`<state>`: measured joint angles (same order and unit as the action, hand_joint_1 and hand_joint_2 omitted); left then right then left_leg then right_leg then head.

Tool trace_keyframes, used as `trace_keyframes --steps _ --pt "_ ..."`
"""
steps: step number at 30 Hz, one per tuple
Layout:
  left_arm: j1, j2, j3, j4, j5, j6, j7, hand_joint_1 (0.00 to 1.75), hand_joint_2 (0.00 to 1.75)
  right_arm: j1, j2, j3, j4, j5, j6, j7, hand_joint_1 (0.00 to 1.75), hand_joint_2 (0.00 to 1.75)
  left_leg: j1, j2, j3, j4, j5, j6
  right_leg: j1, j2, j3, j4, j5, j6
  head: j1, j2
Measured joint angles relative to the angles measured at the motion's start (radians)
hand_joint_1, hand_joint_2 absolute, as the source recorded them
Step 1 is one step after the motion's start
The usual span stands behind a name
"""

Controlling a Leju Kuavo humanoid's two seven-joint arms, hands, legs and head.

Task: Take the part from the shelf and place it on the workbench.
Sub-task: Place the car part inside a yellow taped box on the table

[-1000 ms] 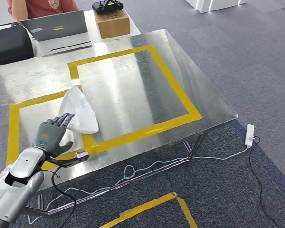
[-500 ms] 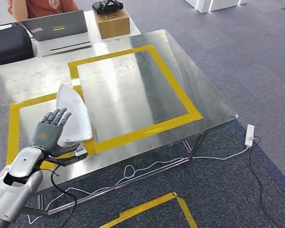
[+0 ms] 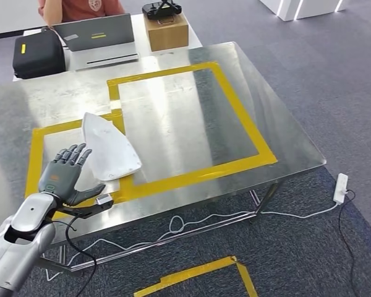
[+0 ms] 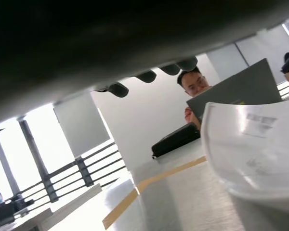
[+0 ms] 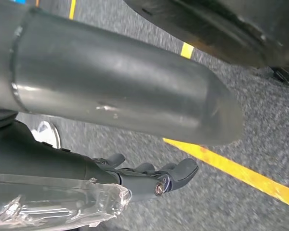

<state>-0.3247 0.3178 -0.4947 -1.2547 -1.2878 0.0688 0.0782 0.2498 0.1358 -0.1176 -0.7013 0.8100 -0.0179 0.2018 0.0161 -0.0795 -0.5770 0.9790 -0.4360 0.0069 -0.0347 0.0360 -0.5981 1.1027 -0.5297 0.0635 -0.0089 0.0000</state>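
The part, a white curved shell with one pointed end, lies flat on the steel workbench, across the yellow tape between the two marked frames. My left hand hovers at the bench's near-left edge with its fingers spread and nothing in it. Its fingertips reach the part's near-left rim; whether they touch, I cannot tell. In the left wrist view the part rests on the bench ahead of the dark fingertips. My right hand hangs over the carpet, fingers loosely extended and holding nothing.
Behind the bench, a white table holds a laptop, a black bag and a cardboard box with a controller on top. A person sits there. Cables lie on the floor under the near edge, and a power strip past the near-right corner.
The part, held tilted up against my left hand before, now lies flat on the bench, and the hand has let it go. The camera has shifted, sliding the scene rightward.
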Motion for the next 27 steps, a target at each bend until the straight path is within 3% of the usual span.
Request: trace_keyframes --steps 2,3,5,7,9,11,12,14,16,18,20,21,23,25,27 --pt "-0.002 -0.001 0.003 0.000 0.000 -0.003 0.002 0.00 0.00 0.002 -0.001 0.005 0.000 -0.004 -0.001 0.002 0.00 0.00 0.002 -0.023 -0.013 0.018 -0.004 -0.017 -0.009 0.052 0.045 -0.081 0.019 0.000 0.001 0.000" --pt "-0.001 -0.001 0.005 0.000 0.000 -0.004 0.003 0.00 0.00 0.003 -0.001 0.006 -0.001 -0.005 -0.002 0.003 0.00 0.00 0.003 -0.035 -0.020 0.023 -0.003 -0.025 -0.009 0.064 0.050 -0.087 0.013 -0.005 0.002 0.000" --pt "0.003 -0.001 0.006 0.000 0.000 -0.005 0.003 0.00 0.00 0.005 -0.003 0.008 -0.002 -0.006 -0.002 0.006 0.00 0.00 0.009 -0.050 -0.029 0.025 0.002 -0.037 -0.004 0.040 0.050 -0.084 0.014 -0.023 0.003 0.000" --pt "0.005 0.000 0.007 -0.001 0.000 -0.005 0.004 0.00 0.00 0.005 -0.003 0.011 -0.003 -0.007 -0.003 0.008 0.00 0.00 0.009 -0.006 -0.047 0.057 -0.016 -0.043 0.001 0.013 0.052 -0.085 0.016 -0.039 -0.002 0.000" --pt "0.002 -0.002 0.008 -0.001 0.000 -0.005 0.005 0.00 0.00 0.007 -0.004 0.014 -0.003 -0.008 -0.003 0.008 0.00 0.00 0.005 0.054 -0.099 0.166 -0.072 -0.043 0.008 -0.018 0.054 -0.086 0.014 -0.052 -0.008 0.000" --pt "0.005 -0.004 0.008 -0.001 0.000 -0.006 0.006 0.00 0.00 0.010 -0.004 0.015 -0.003 -0.009 -0.003 0.008 0.00 0.00 0.004 0.069 -0.159 0.292 -0.120 -0.041 0.017 -0.050 0.054 -0.086 0.011 -0.059 -0.009 0.000" --pt "0.008 -0.004 0.008 -0.001 0.000 -0.006 0.006 0.00 0.00 0.010 -0.005 0.015 -0.003 -0.010 -0.003 0.008 0.00 0.00 0.004 0.070 -0.171 0.318 -0.122 -0.038 0.020 -0.065 0.055 -0.086 0.010 -0.061 -0.009 0.000" --pt "0.011 -0.003 0.008 -0.001 0.000 -0.007 0.006 0.00 0.00 0.009 -0.005 0.016 -0.003 -0.010 -0.003 0.008 0.00 0.00 0.000 0.078 -0.137 0.255 -0.072 -0.027 0.026 -0.093 0.060 -0.086 0.005 -0.063 -0.009 0.000" --pt "0.009 -0.003 0.009 -0.002 0.000 -0.007 0.008 0.00 0.00 0.008 -0.005 0.017 -0.003 -0.011 -0.003 0.008 0.00 0.00 -0.015 0.121 -0.067 0.126 -0.020 -0.012 0.032 -0.116 0.066 -0.085 -0.001 -0.061 -0.009 0.000" --pt "0.005 -0.003 0.011 -0.004 -0.001 -0.007 0.012 0.00 0.00 0.007 -0.005 0.019 -0.004 -0.013 -0.002 0.008 0.00 0.00 -0.029 0.152 -0.033 0.058 -0.014 -0.001 0.036 -0.138 0.068 -0.084 -0.006 -0.054 -0.007 0.000" --pt "0.006 -0.001 0.013 -0.005 -0.001 -0.008 0.013 0.00 0.00 0.006 -0.005 0.021 -0.005 -0.014 -0.002 0.008 0.00 0.00 -0.031 0.137 -0.032 0.045 -0.017 0.006 0.038 -0.159 0.070 -0.087 -0.010 -0.046 -0.006 0.000" --pt "0.008 0.000 0.015 -0.006 -0.002 -0.008 0.013 0.00 0.00 0.005 -0.006 0.022 -0.006 -0.014 -0.002 0.008 0.00 0.00 -0.030 0.125 -0.030 0.040 -0.015 0.009 0.036 -0.152 0.069 -0.084 -0.016 -0.041 -0.005 0.000" --pt "0.007 0.000 0.016 -0.009 -0.002 -0.009 0.013 0.00 0.00 0.003 -0.007 0.022 -0.009 -0.014 -0.002 0.008 0.00 0.00 -0.023 0.104 -0.026 0.030 -0.010 0.018 0.033 -0.100 0.043 -0.031 -0.047 -0.031 -0.003 0.000" --pt "0.005 -0.003 0.016 -0.010 -0.002 -0.009 0.013 0.00 0.00 0.005 -0.008 0.022 -0.009 -0.016 -0.002 0.008 0.00 0.00 -0.021 0.083 -0.026 0.029 -0.009 0.023 0.030 -0.049 -0.024 0.094 -0.099 -0.026 0.000 0.000" --pt "0.008 -0.008 0.016 -0.010 -0.003 -0.010 0.014 0.00 0.00 0.009 -0.009 0.022 -0.009 -0.017 -0.002 0.008 0.00 0.00 -0.021 0.063 -0.025 0.030 -0.010 0.026 0.030 -0.039 -0.086 0.187 -0.115 -0.022 0.001 0.000"
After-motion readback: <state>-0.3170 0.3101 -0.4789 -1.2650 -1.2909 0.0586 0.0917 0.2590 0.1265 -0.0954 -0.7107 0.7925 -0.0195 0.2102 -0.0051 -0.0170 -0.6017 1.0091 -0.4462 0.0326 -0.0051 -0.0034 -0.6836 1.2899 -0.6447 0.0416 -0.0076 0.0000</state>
